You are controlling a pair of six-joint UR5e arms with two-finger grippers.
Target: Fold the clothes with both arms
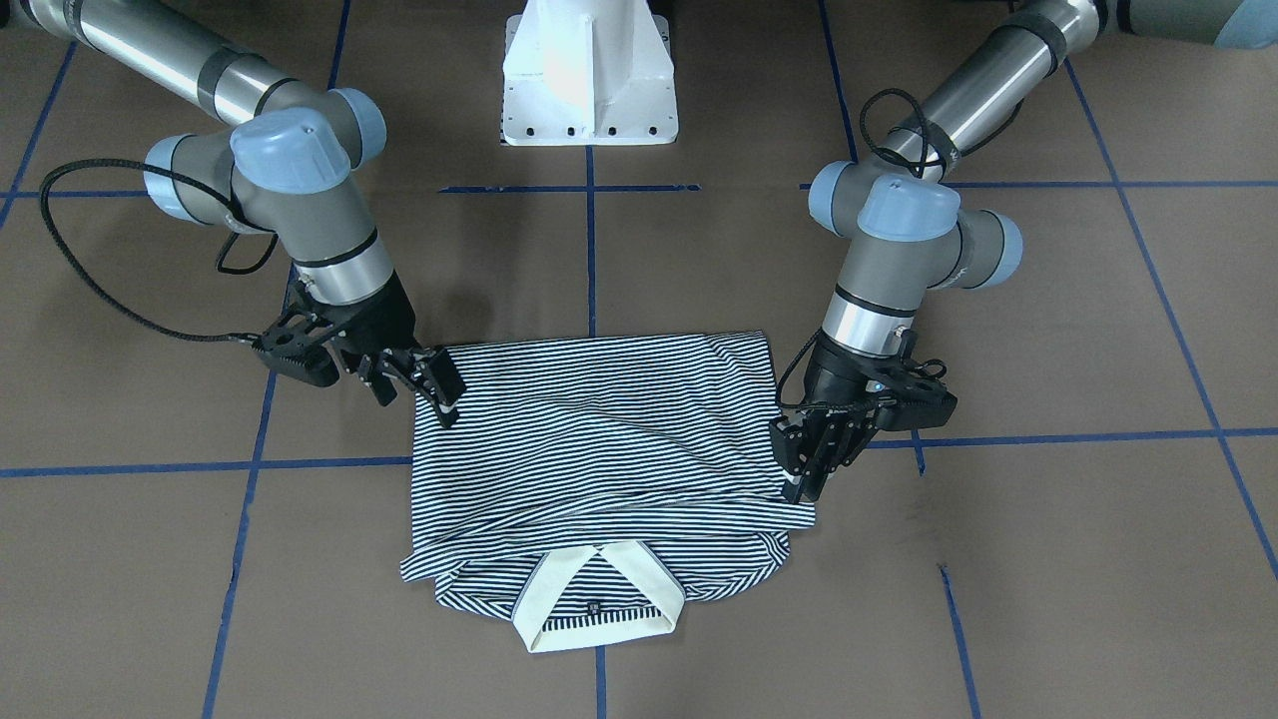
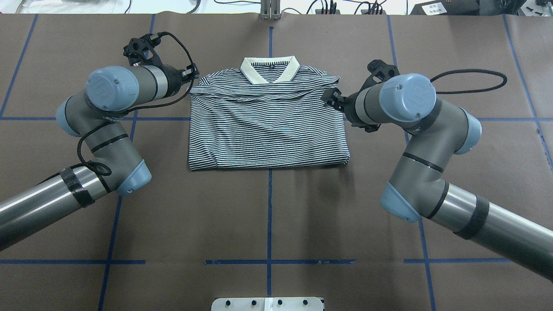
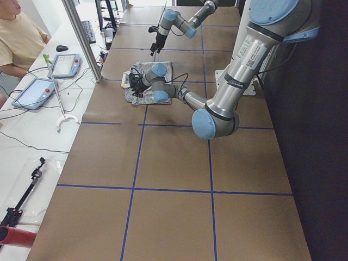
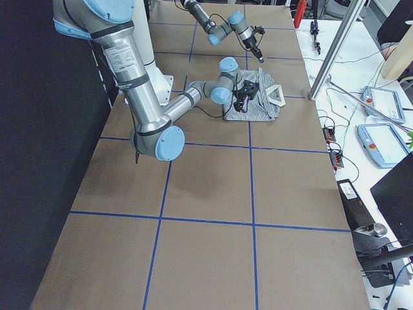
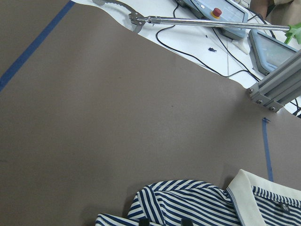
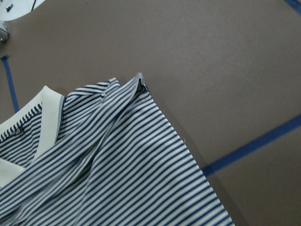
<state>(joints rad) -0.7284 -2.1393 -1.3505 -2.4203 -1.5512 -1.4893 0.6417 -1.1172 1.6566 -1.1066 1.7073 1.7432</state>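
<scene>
Polo shirt (image 2: 268, 129) lies folded in half mid-table (image 2: 268, 216), with its collar (image 2: 249, 72) at 12 o'clock in your overhead view. You'll find the left gripper (image 2: 193, 80) at its 10 o'clock corner, fingertips (image 5: 186, 221) slightly parted. The right gripper (image 2: 332, 98), at 2 o'clock, also has its jaws spread.

Left gripper (image 1: 811, 467), right gripper (image 1: 419, 397), lowered, jaws apart
</scene>
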